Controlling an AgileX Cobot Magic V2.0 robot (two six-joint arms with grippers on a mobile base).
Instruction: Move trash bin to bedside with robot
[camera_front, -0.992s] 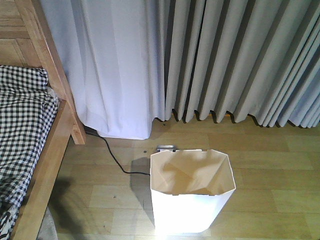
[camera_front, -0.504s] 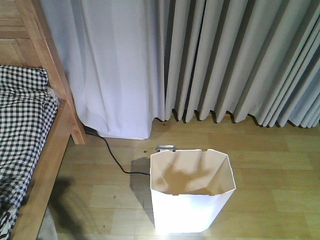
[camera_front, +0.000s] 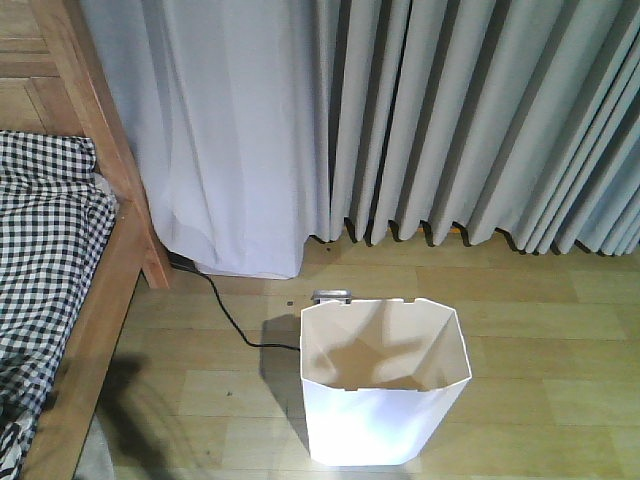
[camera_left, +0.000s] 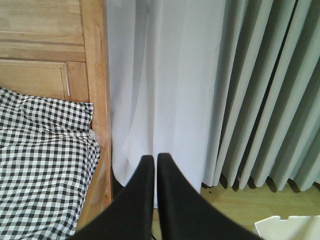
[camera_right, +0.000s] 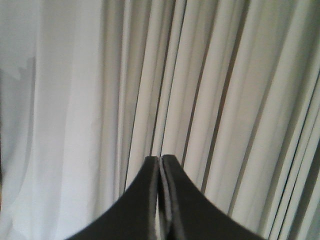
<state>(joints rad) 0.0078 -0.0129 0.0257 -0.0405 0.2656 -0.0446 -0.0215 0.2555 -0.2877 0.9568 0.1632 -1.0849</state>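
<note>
The white trash bin (camera_front: 385, 400) stands upright on the wooden floor, low in the middle of the front view, open and cream inside. Its rim corner also shows in the left wrist view (camera_left: 292, 226). The light wooden bed frame (camera_front: 105, 140) with black-and-white checked bedding (camera_front: 40, 250) is at the left, a floor gap away from the bin. My left gripper (camera_left: 155, 159) is shut and empty, held in the air in front of the bed post (camera_left: 95, 100) and the curtain. My right gripper (camera_right: 161, 159) is shut and empty, facing the curtains. Neither arm shows in the front view.
Grey pleated curtains (camera_front: 470, 120) and a white curtain (camera_front: 230, 130) hang along the far wall. A black cable (camera_front: 228, 318) runs over the floor from the bed post to the bin. A small grey object (camera_front: 332, 295) lies just behind the bin.
The bed post and curtains keep their place in the front view, and the bin keeps its place in the view. The shadows inside the bin have changed.
</note>
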